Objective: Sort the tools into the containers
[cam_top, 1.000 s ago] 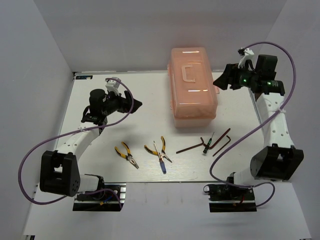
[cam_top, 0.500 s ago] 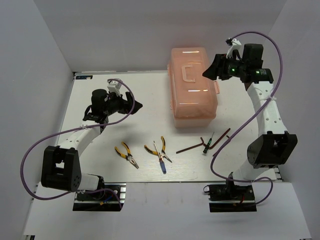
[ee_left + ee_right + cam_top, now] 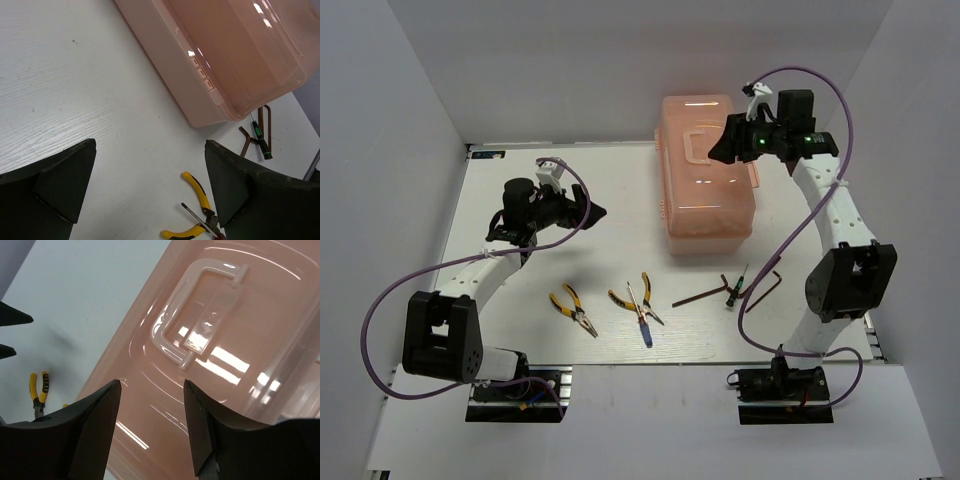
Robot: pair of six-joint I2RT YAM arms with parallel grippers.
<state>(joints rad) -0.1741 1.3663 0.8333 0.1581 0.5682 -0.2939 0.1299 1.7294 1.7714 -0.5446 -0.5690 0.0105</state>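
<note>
Toolbox, salmon-pink and translucent: sits shut at the far middle of the table, lid handle lying flat on top. Right gripper: hangs above the lid just beside that handle, jaws parted to a moderate gap, nothing between them. Left gripper: hovers over bare tabletop left of the box, well apart from it, jaws spread wide and empty. Tools, all loose on the near half of the table: one yellow-handled pliers to the left; second pliers crossing the blue-handled screwdriver; green-black tool among the hex keys, in front of the box's right corner.
</note>
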